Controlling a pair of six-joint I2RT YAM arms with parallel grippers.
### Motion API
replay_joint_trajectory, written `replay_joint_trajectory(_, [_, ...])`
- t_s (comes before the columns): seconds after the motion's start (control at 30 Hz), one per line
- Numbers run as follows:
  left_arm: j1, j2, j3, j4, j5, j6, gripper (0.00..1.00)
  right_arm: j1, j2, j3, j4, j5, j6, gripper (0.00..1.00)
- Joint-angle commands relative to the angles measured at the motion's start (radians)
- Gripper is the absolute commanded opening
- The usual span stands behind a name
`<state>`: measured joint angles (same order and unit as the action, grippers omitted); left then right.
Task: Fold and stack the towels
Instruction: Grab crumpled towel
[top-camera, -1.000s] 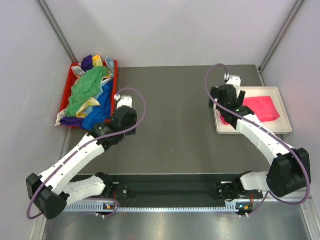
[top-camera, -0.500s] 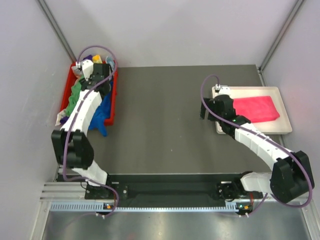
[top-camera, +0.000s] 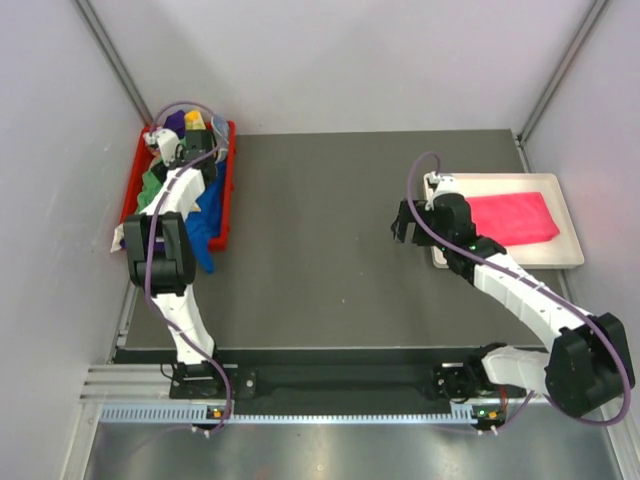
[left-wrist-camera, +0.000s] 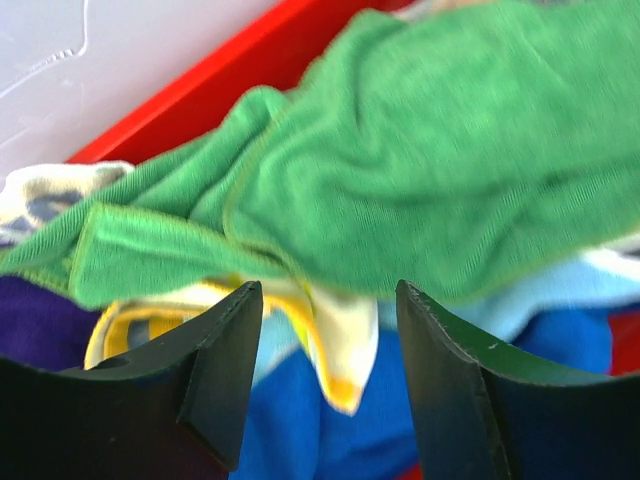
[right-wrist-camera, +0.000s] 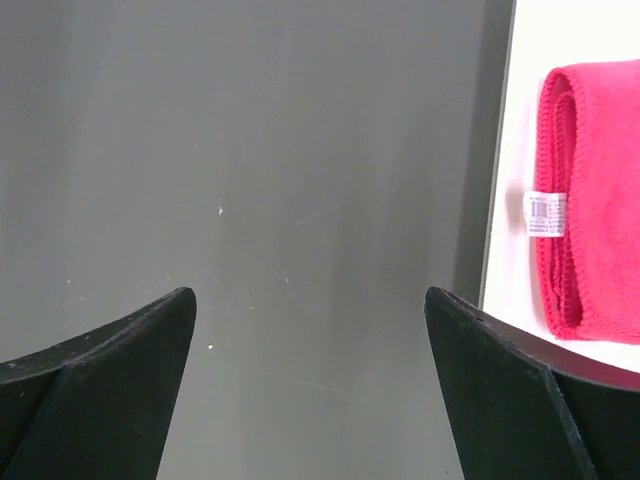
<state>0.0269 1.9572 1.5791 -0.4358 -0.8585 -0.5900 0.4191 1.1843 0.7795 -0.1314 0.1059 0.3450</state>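
Observation:
A pile of loose towels fills the red bin (top-camera: 229, 190): a green towel (left-wrist-camera: 420, 170) on top, a yellow-and-white patterned one (left-wrist-camera: 345, 345) under it, a blue one (left-wrist-camera: 300, 430) and a purple one (left-wrist-camera: 30, 310). My left gripper (left-wrist-camera: 328, 300) (top-camera: 192, 152) hangs open just above this pile, its jaws on either side of the patterned towel's hanging corner, gripping nothing. One bright pink towel (top-camera: 512, 216) (right-wrist-camera: 590, 220) lies folded on the white tray (top-camera: 560, 256). My right gripper (top-camera: 404, 226) (right-wrist-camera: 308, 300) stands open and empty over the bare table, just left of the tray.
The dark grey table (top-camera: 320, 240) stretches between the bin at the far left and the tray at the right. The blue towel (top-camera: 208, 225) hangs over the bin's front edge. Pale walls close the cell on the left, back and right.
The left arm has swung from the table in front of the bin to over the pile, and its jaws have opened wider. The right gripper has moved left off the tray.

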Motion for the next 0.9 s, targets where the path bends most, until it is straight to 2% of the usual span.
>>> replay_joint_trajectory(0.0, [0.040, 0.023, -0.001, 0.123, -0.022, -0.004, 0.61, 0.020, -0.015, -0.006, 0.049, -0.048, 0.015, 0.95])
replay_joint_trajectory(0.37, [0.085, 0.117, 0.045, 0.097, 0.055, -0.042, 0.58, 0.040, 0.029, 0.010, 0.055, -0.075, 0.017, 0.94])
replay_joint_trajectory(0.43, [0.090, 0.117, 0.044, 0.106, 0.067, -0.039, 0.53, 0.041, 0.032, 0.010, 0.055, -0.072, 0.018, 0.94])
replay_joint_trajectory(0.63, [0.091, 0.094, 0.029, 0.137, 0.076, -0.036, 0.26, 0.044, 0.041, 0.014, 0.061, -0.072, 0.017, 0.93])
replay_joint_trajectory(0.7, [0.090, 0.062, 0.001, 0.176, 0.079, -0.031, 0.21, 0.044, 0.049, 0.015, 0.059, -0.072, 0.015, 0.93])
replay_joint_trajectory(0.73, [0.090, 0.048, -0.013, 0.192, 0.084, -0.028, 0.14, 0.046, 0.051, 0.017, 0.059, -0.072, 0.017, 0.93])
replay_joint_trajectory(0.83, [0.090, -0.007, -0.059, 0.238, 0.085, -0.030, 0.00, 0.049, 0.058, 0.017, 0.062, -0.072, 0.017, 0.93])
replay_joint_trajectory(0.87, [0.091, -0.035, -0.085, 0.253, 0.085, -0.030, 0.00, 0.049, 0.061, 0.020, 0.062, -0.072, 0.015, 0.93])
